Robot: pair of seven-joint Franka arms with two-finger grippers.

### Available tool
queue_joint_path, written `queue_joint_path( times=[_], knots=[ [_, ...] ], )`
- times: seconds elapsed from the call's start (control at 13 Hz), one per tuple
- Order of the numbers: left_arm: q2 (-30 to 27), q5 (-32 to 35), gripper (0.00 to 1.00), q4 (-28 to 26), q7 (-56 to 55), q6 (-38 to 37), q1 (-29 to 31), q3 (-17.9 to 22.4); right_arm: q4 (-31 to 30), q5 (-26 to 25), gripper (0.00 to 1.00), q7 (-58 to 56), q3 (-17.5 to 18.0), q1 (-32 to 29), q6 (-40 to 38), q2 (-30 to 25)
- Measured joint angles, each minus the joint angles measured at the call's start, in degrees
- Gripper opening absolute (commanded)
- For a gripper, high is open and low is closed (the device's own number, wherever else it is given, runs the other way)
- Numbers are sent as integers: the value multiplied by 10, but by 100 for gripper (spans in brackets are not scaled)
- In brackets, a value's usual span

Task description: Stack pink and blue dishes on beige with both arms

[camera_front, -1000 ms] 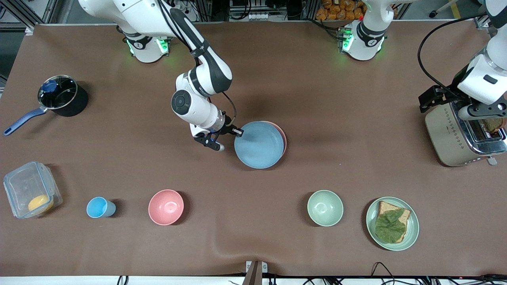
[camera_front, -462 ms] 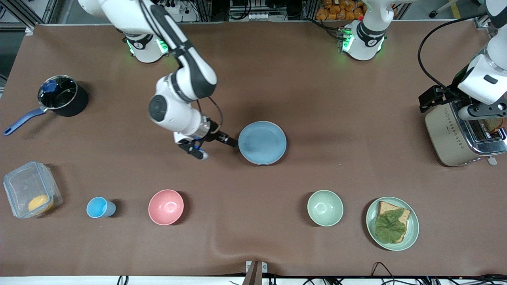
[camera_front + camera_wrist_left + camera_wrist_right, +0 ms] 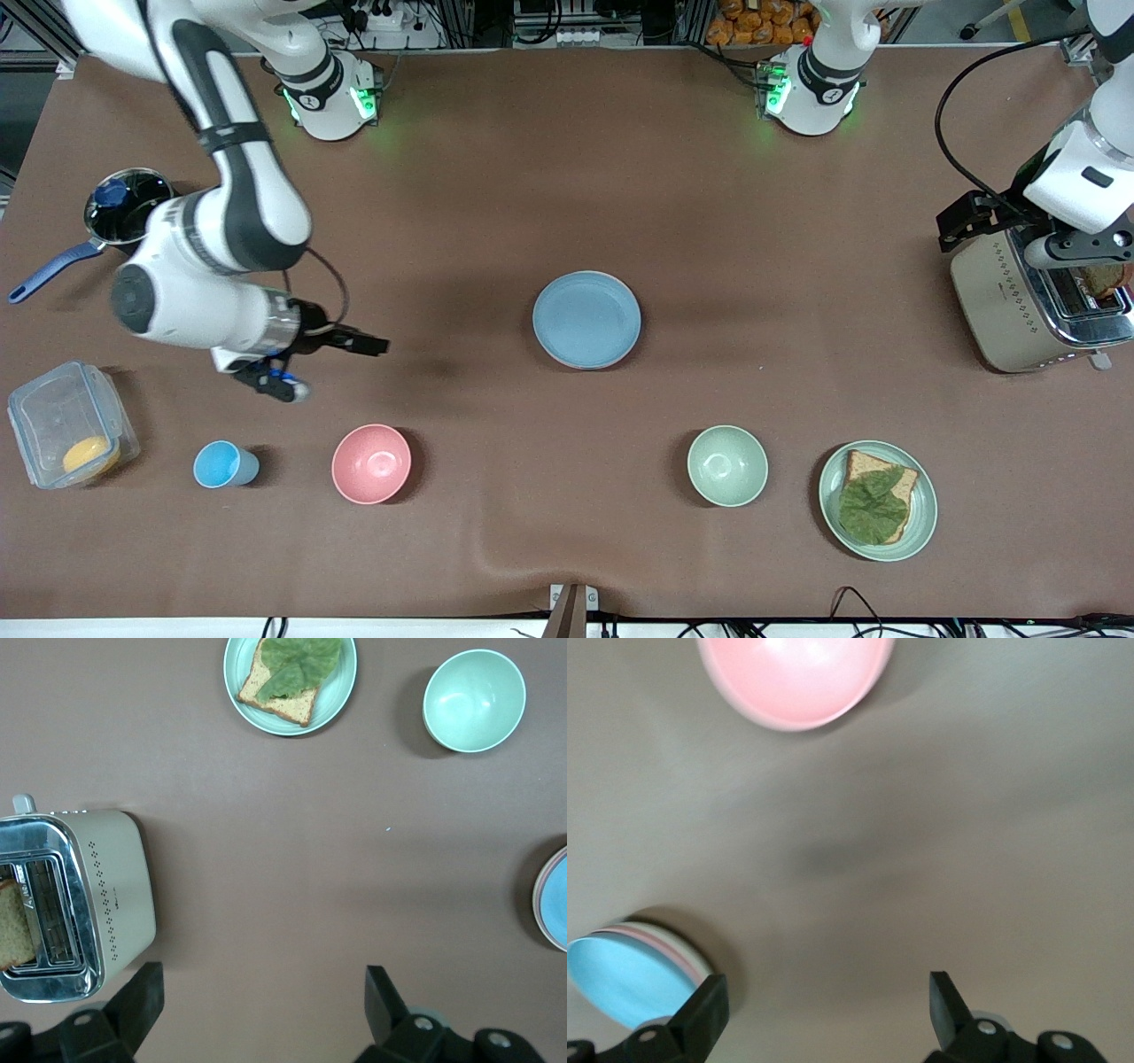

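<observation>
The pale blue plate point(image 3: 586, 319) lies at the table's middle, on top of a stack. The right wrist view shows that stack from the side: blue plate point(image 3: 616, 979) on top, a thin pink plate's edge under it, and the beige plate's rim point(image 3: 688, 950) at the bottom. In the left wrist view the blue plate point(image 3: 556, 901) only shows at the frame's edge. My right gripper point(image 3: 342, 368) hangs open and empty over bare table between the stack and the pot; its fingers point(image 3: 709, 1005) stand wide apart. My left gripper point(image 3: 1076, 250) waits open over the toaster, fingers point(image 3: 381, 992) spread.
Along the near side stand a clear box point(image 3: 71, 425), a small blue cup point(image 3: 221, 464), a pink bowl point(image 3: 371, 463), a green bowl point(image 3: 727, 465) and a green plate point(image 3: 828, 496) with bread. A pot point(image 3: 133, 213) sits at the right arm's end, a toaster point(image 3: 1019, 301) at the left arm's.
My right gripper let go of the blue plate, which settled square on the stack, and the arm swung away toward its own end of the table. The left arm stayed still.
</observation>
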Motion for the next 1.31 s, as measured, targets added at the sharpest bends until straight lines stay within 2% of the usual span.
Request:
queue_joint_path(
  times=[0.23,0.46,0.62,0.77,1.0,1.31],
  knots=[
    [0,0,100,5,11,0,1,1,8,-79,100,-87,0,-57,-41,-33],
    [0,0,100,8,12,-6,0,1,12,-138,100,-172,0,-100,-93,-101],
    [0,-11,100,10,9,-13,0,1,20,-183,100,-201,0,-113,-136,-147],
    [0,-20,100,14,-4,-24,0,1,59,-226,100,-203,7,-112,-198,-174],
    [0,-23,100,23,-9,-29,0,1,118,-231,100,-203,11,-112,-250,-181],
    [0,-23,100,26,-9,-30,0,1,129,-231,100,-190,15,-112,-254,-180]
  ],
)
